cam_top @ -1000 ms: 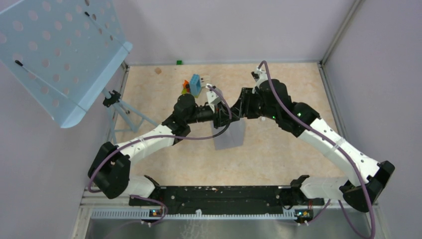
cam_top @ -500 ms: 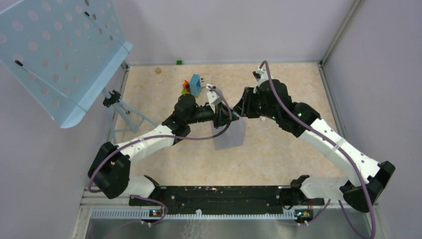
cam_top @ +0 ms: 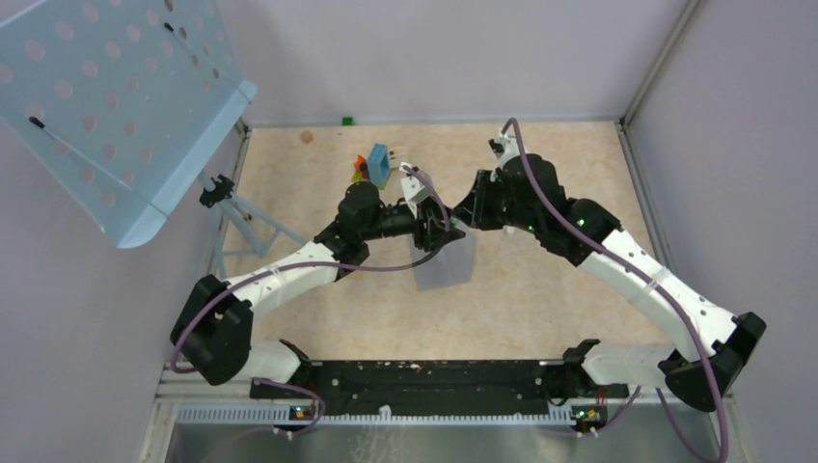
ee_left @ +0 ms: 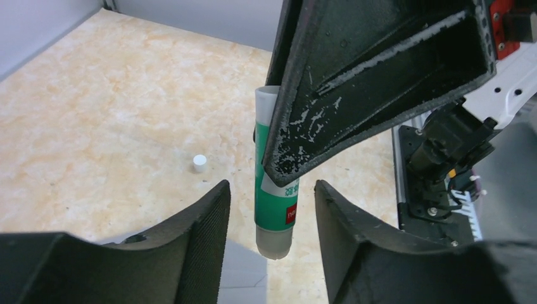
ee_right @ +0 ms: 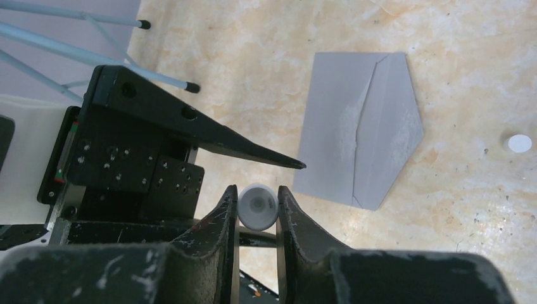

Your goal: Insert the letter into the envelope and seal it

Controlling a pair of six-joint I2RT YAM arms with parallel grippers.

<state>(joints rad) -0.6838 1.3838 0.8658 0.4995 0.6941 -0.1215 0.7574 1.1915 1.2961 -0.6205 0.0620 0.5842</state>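
The two arms are meeting over the middle of the counter (cam_top: 540, 289), with their wrists almost nose to nose. The right claw (ee_right: 256, 193) is gripping a glue stick (ee_left: 273, 209). In the right wrist view its fingers (ee_right: 221, 218) are pressing on both sides of the stick's round white end. In the left wrist view one of its scuffed black fingers is lying along the stick's upper part. The stick, white with a green label, is hanging roughly upright.

The left claw (ee_left: 272, 190) is standing open. Its two ribbed pads are flanking the lower part of the stick with a gap showing on each side, so they are not touching it.

The envelope (ee_right: 361, 133) is lying flat on the counter just below the claws. It is grey, and its pointed flap is lying open and flat. In the overhead view the claws are covering its far end and only the near part is showing. A grey corner is also showing at the bottom of the left wrist view, under the stick.

A small white disc (ee_right: 519, 143) is sitting on the counter beyond the tip of the flap, apart from the envelope. A cluster of blue, orange and green blocks (cam_top: 374, 166) is sitting behind the left arm's wrist. A pale blue perforated panel (cam_top: 106, 106) is leaning on its stand off the counter's left side.
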